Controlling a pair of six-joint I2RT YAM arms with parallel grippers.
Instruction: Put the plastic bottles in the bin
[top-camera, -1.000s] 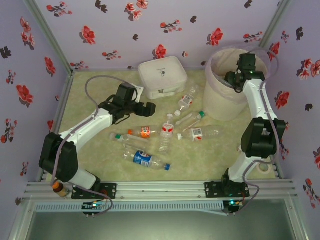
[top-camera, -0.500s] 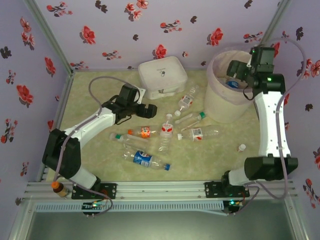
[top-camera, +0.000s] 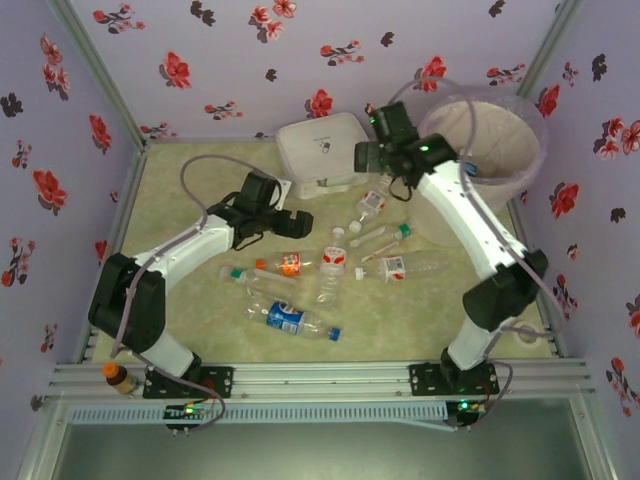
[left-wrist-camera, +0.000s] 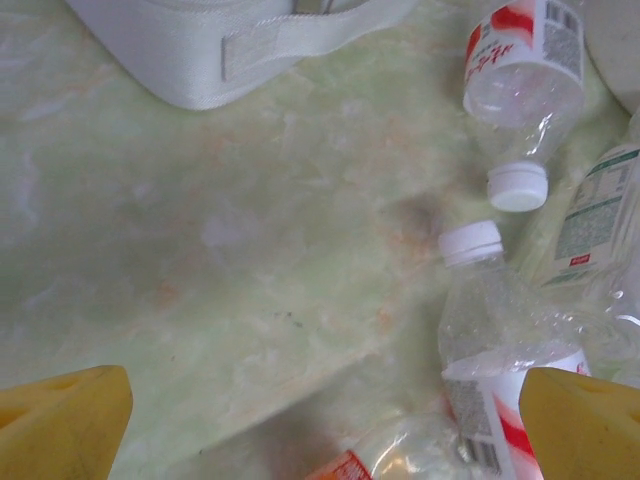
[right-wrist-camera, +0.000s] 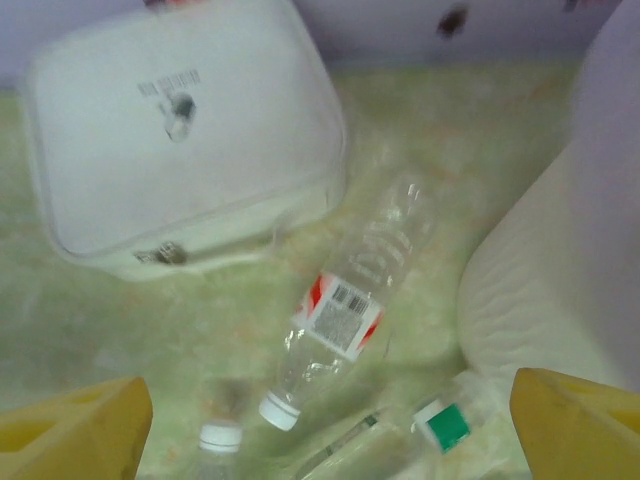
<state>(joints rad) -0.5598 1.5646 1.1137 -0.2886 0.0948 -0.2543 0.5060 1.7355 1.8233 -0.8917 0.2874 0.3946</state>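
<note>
Plastic bottles (top-camera: 336, 258) lie scattered on their sides across the middle of the table (top-camera: 190, 170), just left of the bin (top-camera: 495, 135) standing at the far right corner. Your right arm rises from its base and bends leftward in front of the bin, the right gripper (right-wrist-camera: 325, 425) poised, fingers spread wide and empty, above a red-labelled bottle (right-wrist-camera: 345, 315) beside the white box (top-camera: 325, 150). Your left arm stretches low toward the scatter, the left gripper (left-wrist-camera: 320, 425) at its left edge, fingers likewise wide apart around nothing.
</note>
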